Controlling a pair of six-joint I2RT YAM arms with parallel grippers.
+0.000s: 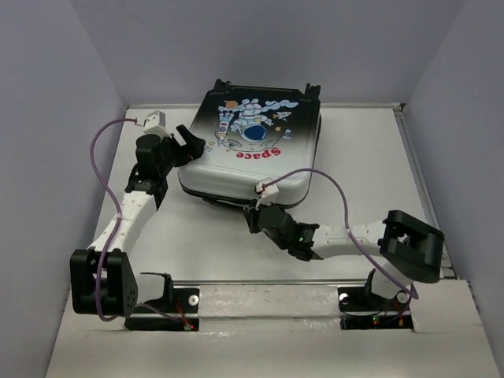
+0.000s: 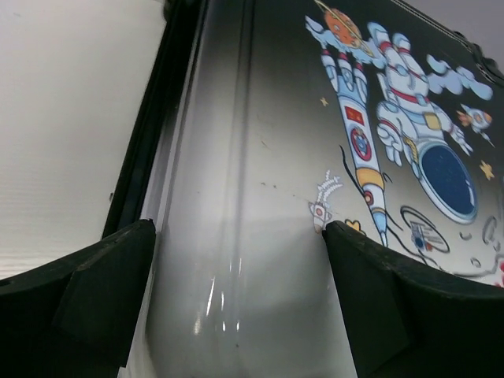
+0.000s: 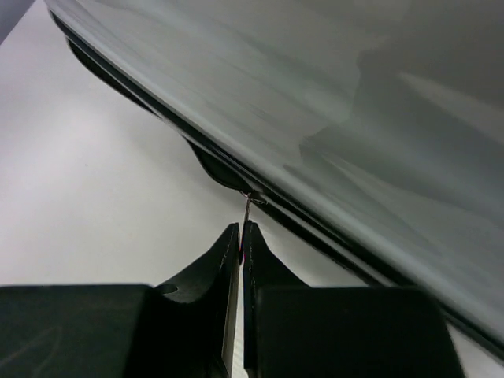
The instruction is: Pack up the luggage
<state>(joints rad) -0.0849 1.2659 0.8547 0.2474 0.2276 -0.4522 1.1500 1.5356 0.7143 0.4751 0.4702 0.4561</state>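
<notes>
The luggage [image 1: 250, 146] lies flat and closed at the table's back middle, its astronaut and red "Space" print facing up. My left gripper [image 1: 187, 146] is open, its jaws spread over the shell's left edge [image 2: 236, 236], just above the white shell. My right gripper [image 1: 253, 218] is at the suitcase's near edge, shut on the thin metal zipper pull [image 3: 246, 209] that hangs from the zipper seam [image 3: 315, 220]. The shell [image 3: 331, 110] fills the top of the right wrist view. The lining and what is inside are hidden.
The white table [image 1: 213, 244] runs to grey walls on the left, right and back. A raised rail [image 1: 417, 173] lines its right edge. Purple cables [image 1: 98, 150] loop from both arms. The arm bases [image 1: 268, 303] sit at the near edge.
</notes>
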